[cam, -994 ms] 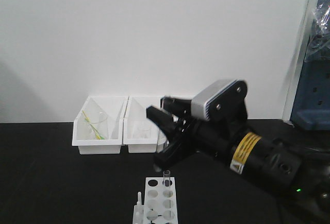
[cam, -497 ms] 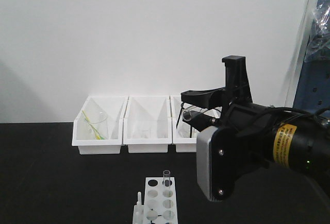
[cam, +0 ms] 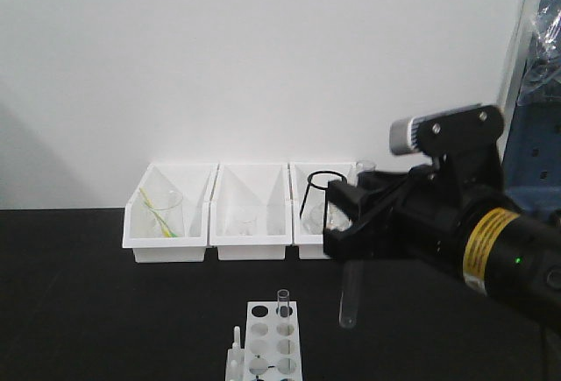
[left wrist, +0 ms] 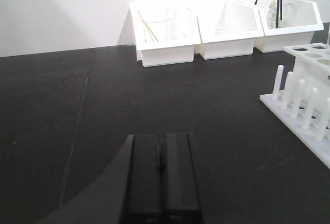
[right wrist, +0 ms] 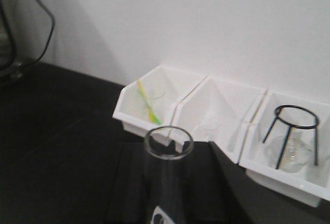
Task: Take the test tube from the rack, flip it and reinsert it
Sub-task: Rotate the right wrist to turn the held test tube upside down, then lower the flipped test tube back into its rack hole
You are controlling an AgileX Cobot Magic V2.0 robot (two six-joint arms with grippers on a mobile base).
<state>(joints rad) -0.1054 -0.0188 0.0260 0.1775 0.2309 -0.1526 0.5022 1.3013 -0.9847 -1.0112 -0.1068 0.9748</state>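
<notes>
The white rack (cam: pixel 267 346) stands at the front centre with one clear tube (cam: pixel 283 300) upright in a back hole. My right gripper (cam: pixel 351 223) is shut on a second clear test tube (cam: pixel 348 298). It holds the tube nearly upright in the air to the right of the rack, rounded end down. In the right wrist view the tube's open mouth (right wrist: pixel 168 142) faces the camera between the black fingers (right wrist: pixel 134 183). My left gripper (left wrist: pixel 162 177) is shut and empty above the black table, to the left of the rack (left wrist: pixel 304 74) with its pegs.
Three white open bins (cam: pixel 169 245) line the back wall. The left one holds a beaker with a yellow-green stick (cam: pixel 162 210), the right one a black wire stand (cam: pixel 317 197) and glassware. A blue cabinet (cam: pixel 535 162) stands at the far right.
My right arm has turned its wrist and shifted right. The held tube has gone from pointing sideways near the bins to hanging nearly upright, rounded end down, beside the rack.
</notes>
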